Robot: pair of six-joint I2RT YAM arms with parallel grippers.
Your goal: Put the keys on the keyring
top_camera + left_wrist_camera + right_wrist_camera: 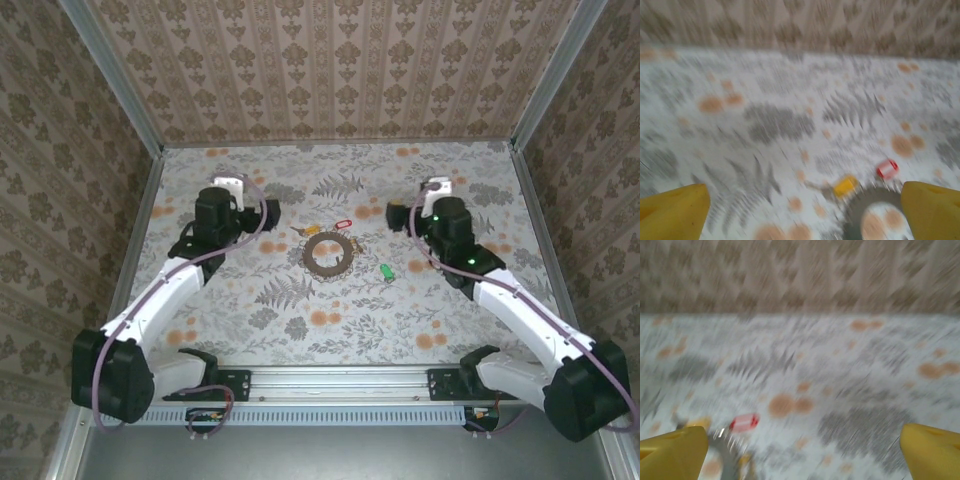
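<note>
Progress: none of the keys is on the keyring (328,252), which lies flat between your two arms. The red-tagged key (340,224) and yellow-tagged key (313,230) lie loose just beyond the keyring's far edge. The green-tagged key (386,271) lies near its right side. Your left gripper (802,210) and right gripper (802,450) both stand spread wide and carry nothing. You have every key seen here yet to pick up and thread. No brand, label or writing is legible, and both wrist views are blurred.
</note>
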